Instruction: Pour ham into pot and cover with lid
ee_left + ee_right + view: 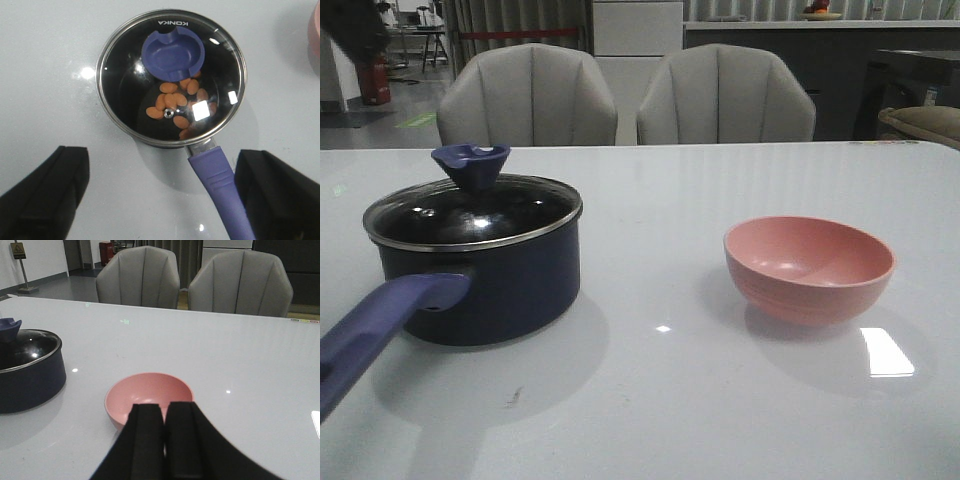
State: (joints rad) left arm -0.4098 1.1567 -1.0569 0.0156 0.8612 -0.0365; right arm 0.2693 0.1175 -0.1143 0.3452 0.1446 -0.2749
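Note:
The dark navy pot [490,290] stands on the left of the white table with the glass lid [510,215] seated on it, blue knob [470,165] up. Through the lid [125,75] I see the ham [172,102] as several small orange pieces on the black bottom. My left gripper [161,172] hangs above the pot, open and holding nothing, and the purple handle [217,180] runs close to one finger. The right gripper [164,412] is shut and empty, just short of the empty pink bowl [149,392]. Only the left gripper shows in the front view.
The pink bowl [810,265] sits on the right of the table [660,400], well apart from the pot. Two grey chairs [530,100] stand behind the far edge. The pot handle [380,320] points toward the near left corner.

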